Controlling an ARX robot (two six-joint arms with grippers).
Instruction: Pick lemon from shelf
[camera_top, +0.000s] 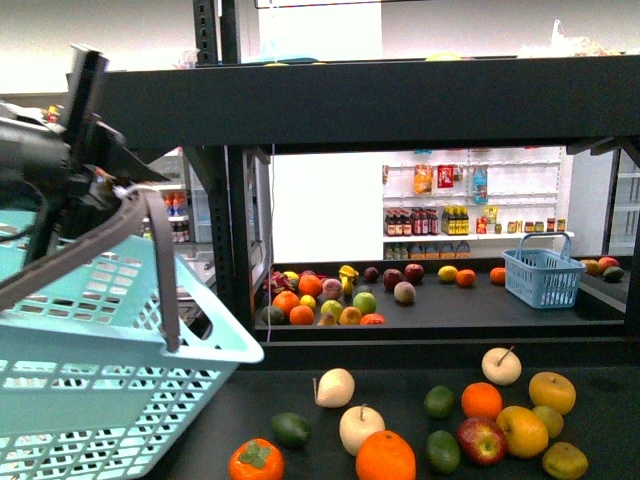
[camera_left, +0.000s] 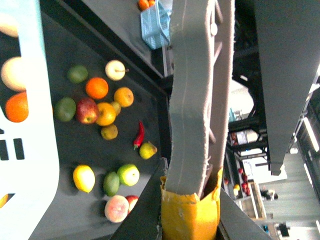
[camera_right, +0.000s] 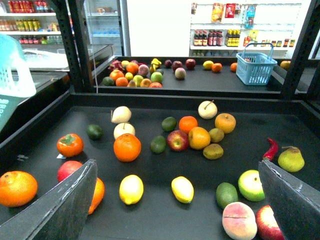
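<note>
Shop aisle, black shelf (camera_top: 400, 105), lower tray (camera_right: 280, 125) strewn with fruit (camera_right: 127, 147). Lemon (camera_right: 182, 189) lies near tray's front edge, second lemon (camera_right: 131, 189) just beside. Left gripper (camera_left: 192, 200) clamped on grey handle (camera_left: 192, 100) of teal basket (camera_top: 100, 340), contents unclear. Right gripper (camera_right: 177, 165) spread wide, holding nothing. Small blue basket (camera_right: 256, 69) on rear tray (camera_right: 210, 82).

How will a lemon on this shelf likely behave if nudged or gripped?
Rounded lemon lying loose on the flat shelf: probably rolls if nudged. Its skin looks smooth, so it may slip. Holds its shape, so likely stiff.
</note>
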